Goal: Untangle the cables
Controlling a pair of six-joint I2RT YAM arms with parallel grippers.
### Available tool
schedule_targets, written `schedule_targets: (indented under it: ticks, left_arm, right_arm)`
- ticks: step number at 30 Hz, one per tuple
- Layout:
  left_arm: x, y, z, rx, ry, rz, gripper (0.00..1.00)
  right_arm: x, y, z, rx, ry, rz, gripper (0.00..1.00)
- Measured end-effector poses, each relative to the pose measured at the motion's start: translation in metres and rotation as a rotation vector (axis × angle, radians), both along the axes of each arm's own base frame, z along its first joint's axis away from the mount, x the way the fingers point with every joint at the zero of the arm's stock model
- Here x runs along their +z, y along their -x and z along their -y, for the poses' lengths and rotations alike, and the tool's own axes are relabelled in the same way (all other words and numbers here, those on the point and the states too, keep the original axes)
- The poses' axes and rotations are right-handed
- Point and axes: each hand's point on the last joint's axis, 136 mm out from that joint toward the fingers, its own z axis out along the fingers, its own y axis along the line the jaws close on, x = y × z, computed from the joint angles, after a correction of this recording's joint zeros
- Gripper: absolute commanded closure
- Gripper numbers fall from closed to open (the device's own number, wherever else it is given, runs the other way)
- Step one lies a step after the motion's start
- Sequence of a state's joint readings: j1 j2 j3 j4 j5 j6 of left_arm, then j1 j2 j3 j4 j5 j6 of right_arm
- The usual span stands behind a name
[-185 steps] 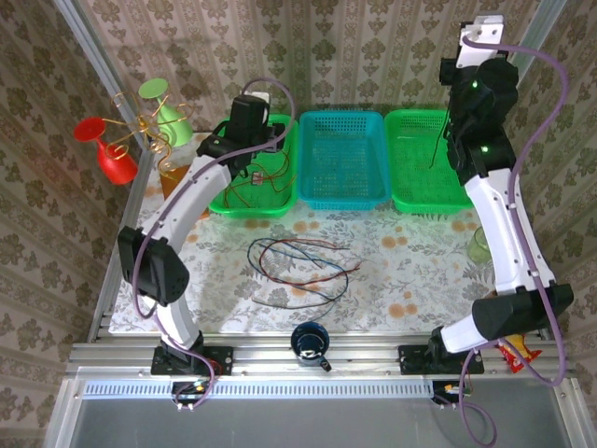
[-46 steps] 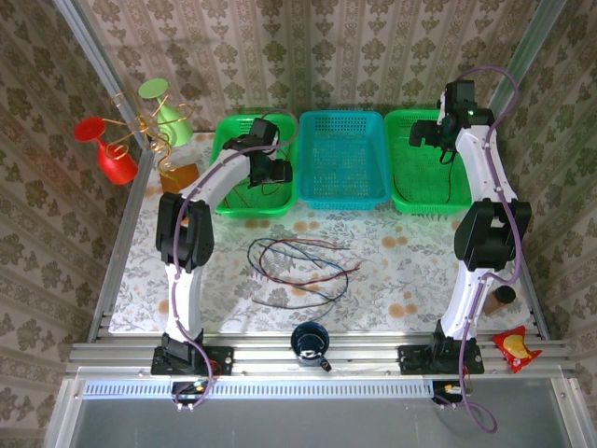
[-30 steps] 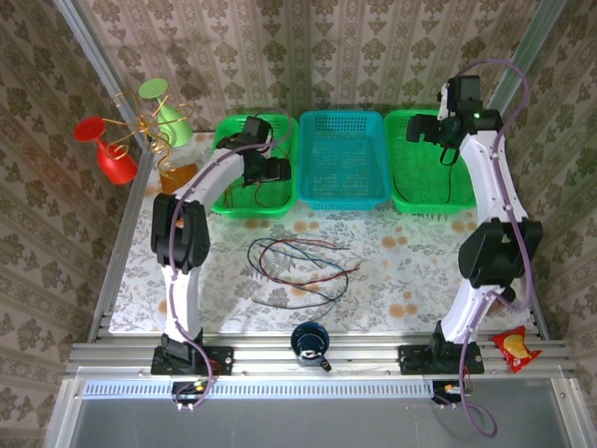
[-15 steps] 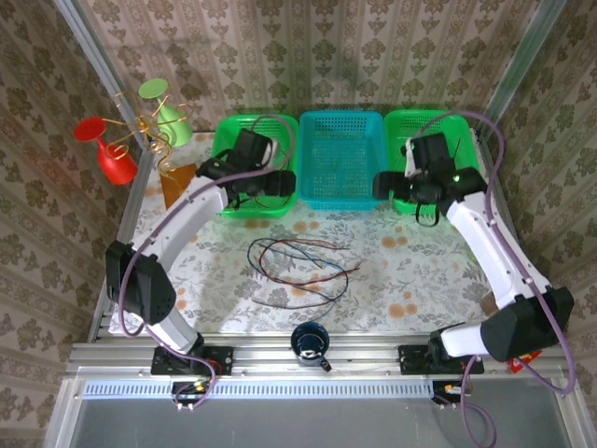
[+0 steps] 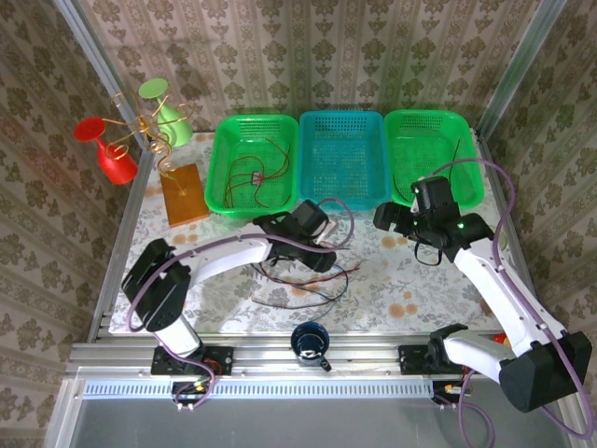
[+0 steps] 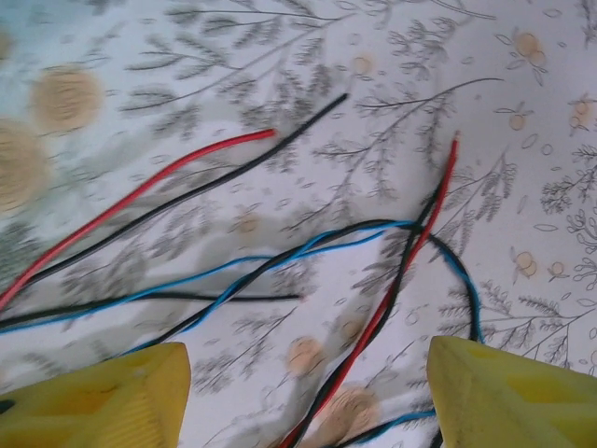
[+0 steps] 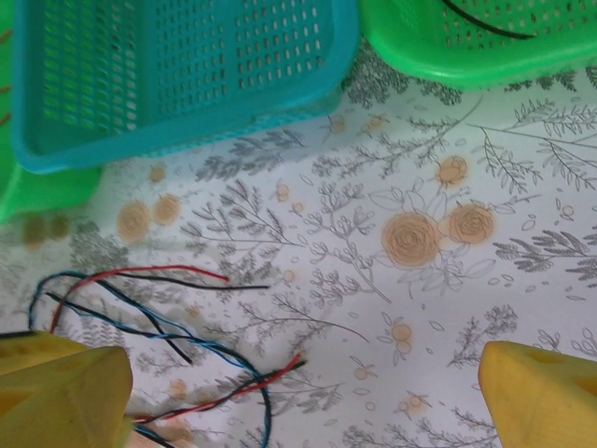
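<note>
The cables (image 5: 300, 280) lie tangled on the flowered tablecloth: thin red, blue and black wires in loose loops. My left gripper (image 5: 320, 259) hovers low over them, open. Its yellow fingertips (image 6: 93, 401) stand on either side of a twisted red and black pair (image 6: 378, 322), and blue and black strands (image 6: 233, 280) cross to the left. My right gripper (image 5: 382, 217) is open over bare cloth to the right of the tangle, with cable ends (image 7: 201, 350) near its left fingertip (image 7: 65, 392). A red cable (image 5: 256, 175) lies in the left green basket, a black cable (image 5: 455, 154) in the right one.
Three baskets line the back: a green basket (image 5: 229, 201), a teal basket (image 5: 343, 198) and another green basket (image 5: 401, 201). A gold wire stand with red and green cups (image 5: 140, 126) and an orange block (image 5: 184, 193) stand at the back left. A dark cup (image 5: 309, 342) sits at the front edge.
Both arms have swung from the baskets toward the table's middle. The left gripper now hangs over the tangle with its jaws a little narrower, and the right gripper has come down beside it.
</note>
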State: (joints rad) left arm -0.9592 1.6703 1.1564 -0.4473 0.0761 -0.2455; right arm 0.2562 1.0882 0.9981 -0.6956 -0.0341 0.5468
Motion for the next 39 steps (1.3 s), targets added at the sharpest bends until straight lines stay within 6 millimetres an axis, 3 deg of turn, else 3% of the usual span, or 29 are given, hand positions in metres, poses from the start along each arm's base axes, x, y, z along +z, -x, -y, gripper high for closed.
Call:
schedule_targets:
  ticks: [7, 11, 17, 19, 27, 33, 39]
  left_arm:
    - [-0.048, 0.023, 0.024, -0.092, -0.066, -0.041, 0.41]
    - [-0.063, 0.028, 0.029, -0.113, -0.107, -0.041, 0.45]
    - [-0.066, 0.028, 0.03, -0.114, -0.116, -0.039, 0.54]
    - [-0.068, 0.03, 0.031, -0.123, -0.124, -0.038, 0.61]
    - [-0.073, 0.03, 0.037, -0.144, -0.161, -0.007, 0.85]
    - [-0.074, 0.032, 0.039, -0.163, -0.177, 0.009, 0.85]
    - [-0.074, 0.032, 0.039, -0.179, -0.181, 0.017, 1.0]
  right_arm:
    - [0.005, -0.003, 0.005, -0.012, -0.001, 0.024, 0.01]
    - [0.013, -0.003, 0.011, -0.018, 0.007, 0.056, 0.0]
    - [0.029, 0.005, 0.022, -0.038, 0.014, 0.128, 0.0]
    - [0.031, 0.007, 0.025, -0.042, 0.018, 0.143, 0.0]
    - [0.022, 0.012, 0.027, -0.044, 0.025, 0.132, 0.0]
    - [0.016, 0.014, 0.028, -0.044, 0.026, 0.125, 0.0]
    - [0.019, 0.014, 0.031, -0.056, 0.024, 0.137, 0.0]
